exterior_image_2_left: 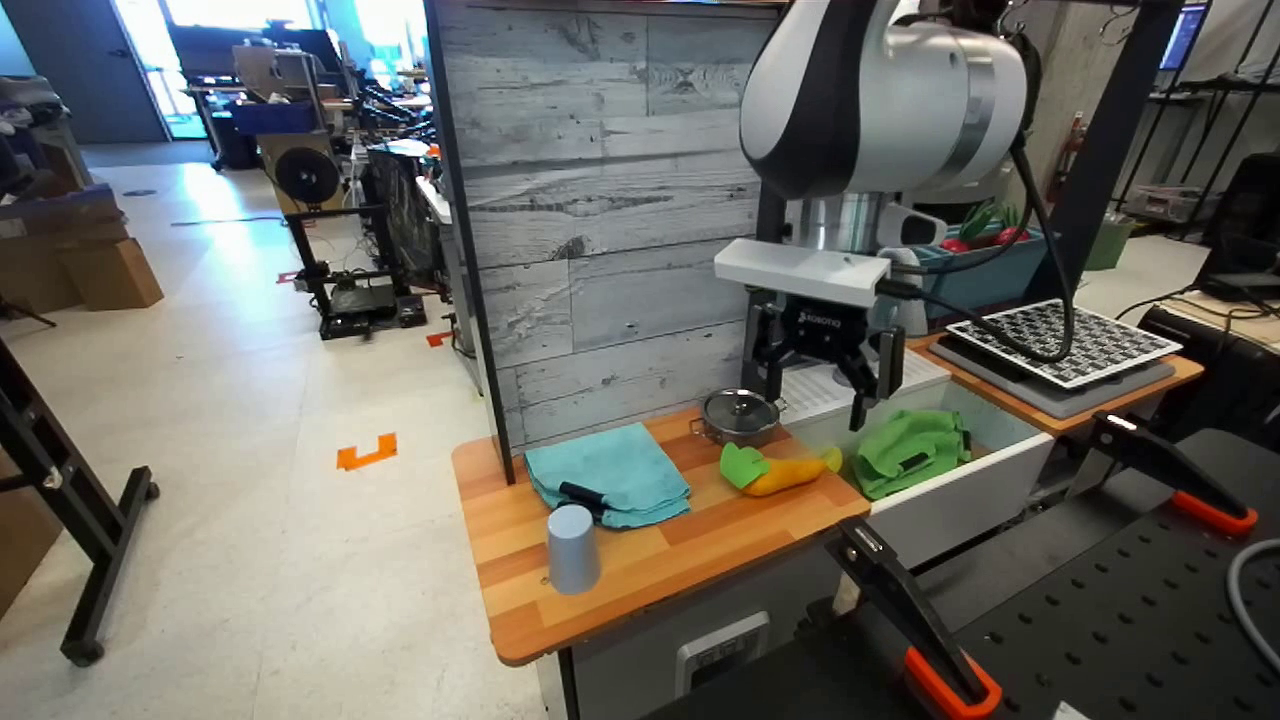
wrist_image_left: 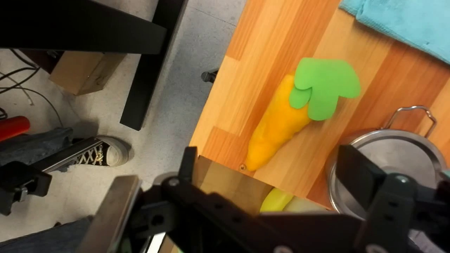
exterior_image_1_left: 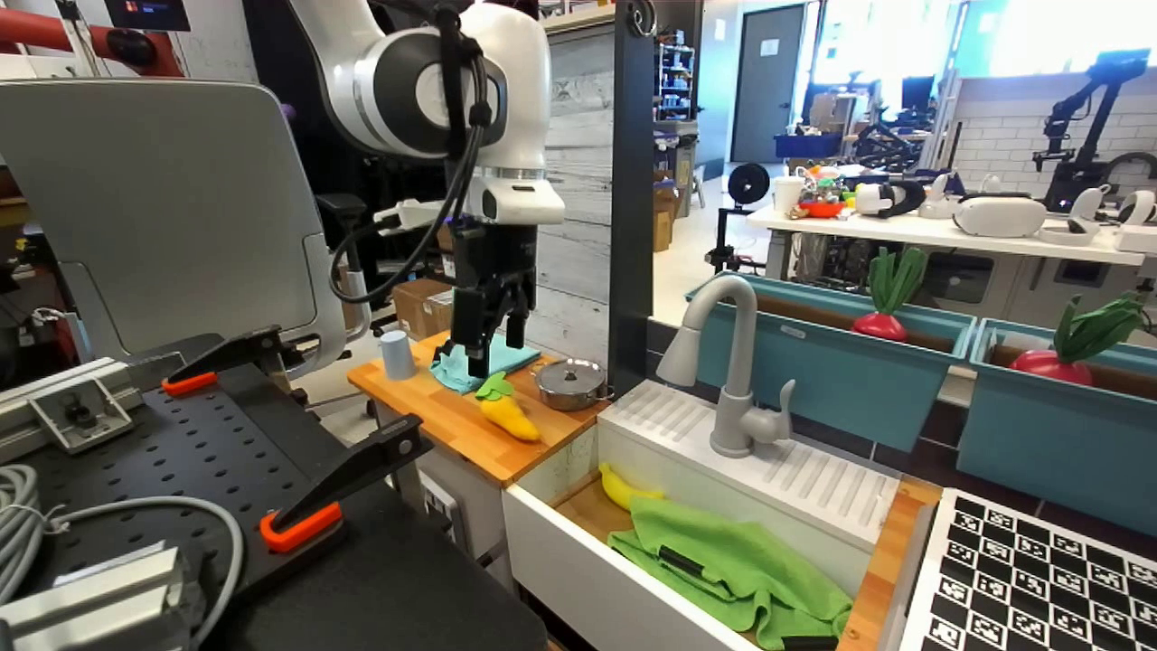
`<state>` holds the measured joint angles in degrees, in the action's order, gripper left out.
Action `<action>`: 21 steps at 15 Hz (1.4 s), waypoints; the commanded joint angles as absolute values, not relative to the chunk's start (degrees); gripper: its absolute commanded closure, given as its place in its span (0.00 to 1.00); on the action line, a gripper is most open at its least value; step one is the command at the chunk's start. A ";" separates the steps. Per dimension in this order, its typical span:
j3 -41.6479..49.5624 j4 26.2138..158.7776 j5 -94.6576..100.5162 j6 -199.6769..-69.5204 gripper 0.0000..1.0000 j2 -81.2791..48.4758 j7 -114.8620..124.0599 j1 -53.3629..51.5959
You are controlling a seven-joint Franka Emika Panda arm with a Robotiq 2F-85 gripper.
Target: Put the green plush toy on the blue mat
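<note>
The plush toy is carrot-shaped, orange-yellow with green leaves on top. It lies on the wooden counter in both exterior views and in the wrist view. The blue mat, a folded teal-blue cloth with a black strip, lies flat on the same counter, its edge at top right in the wrist view. My gripper is open and empty, pointing down above the counter. In the wrist view the toy's narrow tip shows between the spread fingertips. Nothing touches the toy.
A lidded metal pot stands beside the toy, near the wood-panel wall. A blue-grey cup stands at the counter's edge. The sink holds a yellow banana-like item and a green cloth; a faucet rises behind.
</note>
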<state>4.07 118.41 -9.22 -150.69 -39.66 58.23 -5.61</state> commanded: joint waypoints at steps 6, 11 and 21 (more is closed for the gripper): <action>5.45 109.67 -10.00 -151.15 0.00 -49.96 62.09 -8.62; 5.68 106.05 -9.55 -150.22 0.00 -53.78 62.78 -10.00; 8.42 103.63 -8.15 -150.69 0.66 -55.79 64.15 -14.52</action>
